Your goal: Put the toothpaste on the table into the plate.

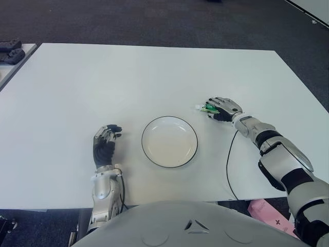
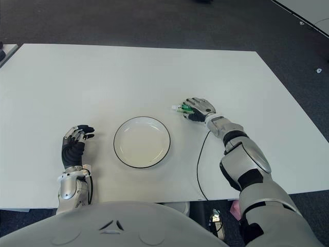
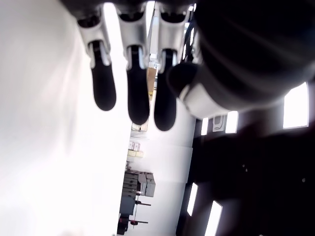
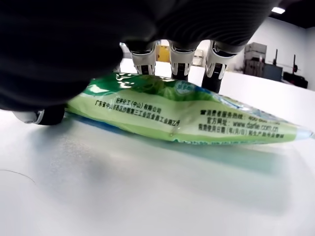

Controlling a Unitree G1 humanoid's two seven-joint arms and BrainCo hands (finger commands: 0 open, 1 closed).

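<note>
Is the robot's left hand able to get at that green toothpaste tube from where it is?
Probably not easily: the left hand is beyond the plate from the toothpaste, which the right hand already covers.

the toothpaste (image 4: 182, 115) under my fingers (image 4: 179, 61) is a glossy green plastic tube. the table (image 1: 154, 77) looks smooth, matt white; the plate (image 1: 169, 141) is shiny white.

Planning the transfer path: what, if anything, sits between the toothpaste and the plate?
Nothing visible: only bare table separates the toothpaste, under the right hand, from the plate.
</note>
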